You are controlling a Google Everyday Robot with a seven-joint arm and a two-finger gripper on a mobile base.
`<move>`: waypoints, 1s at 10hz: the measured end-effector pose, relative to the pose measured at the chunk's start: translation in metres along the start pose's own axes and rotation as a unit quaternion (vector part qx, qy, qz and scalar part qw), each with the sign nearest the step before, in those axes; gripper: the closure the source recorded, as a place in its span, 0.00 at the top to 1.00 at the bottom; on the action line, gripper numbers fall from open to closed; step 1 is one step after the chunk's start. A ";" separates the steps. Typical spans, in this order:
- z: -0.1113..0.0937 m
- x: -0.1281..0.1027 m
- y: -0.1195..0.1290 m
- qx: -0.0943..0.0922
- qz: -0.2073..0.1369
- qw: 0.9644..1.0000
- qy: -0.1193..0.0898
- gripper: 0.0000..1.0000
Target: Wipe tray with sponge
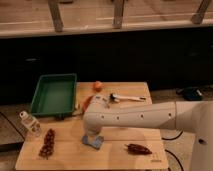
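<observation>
Hovering over the sponge (93, 141), the gripper (92, 134) hides behind the arm (135, 116). Whether its jaws grip is unclear. The tray (54, 94) lies well beyond them.

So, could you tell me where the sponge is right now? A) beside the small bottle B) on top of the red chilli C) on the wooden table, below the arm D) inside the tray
C: the sponge lies flat on the table, apart from the tray; the gripper sits just above it, hidden behind the arm.
</observation>
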 end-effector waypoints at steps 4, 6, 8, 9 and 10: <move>-0.002 -0.005 -0.003 -0.001 0.057 0.998 0.004 0.80; -0.004 -0.004 -0.001 0.000 0.103 0.995 0.010 0.80; 0.006 0.003 -0.001 0.011 0.166 0.986 0.015 0.80; 0.011 0.006 0.000 0.011 0.178 0.984 0.015 0.80; 0.019 0.009 0.002 0.012 0.189 0.982 0.015 0.80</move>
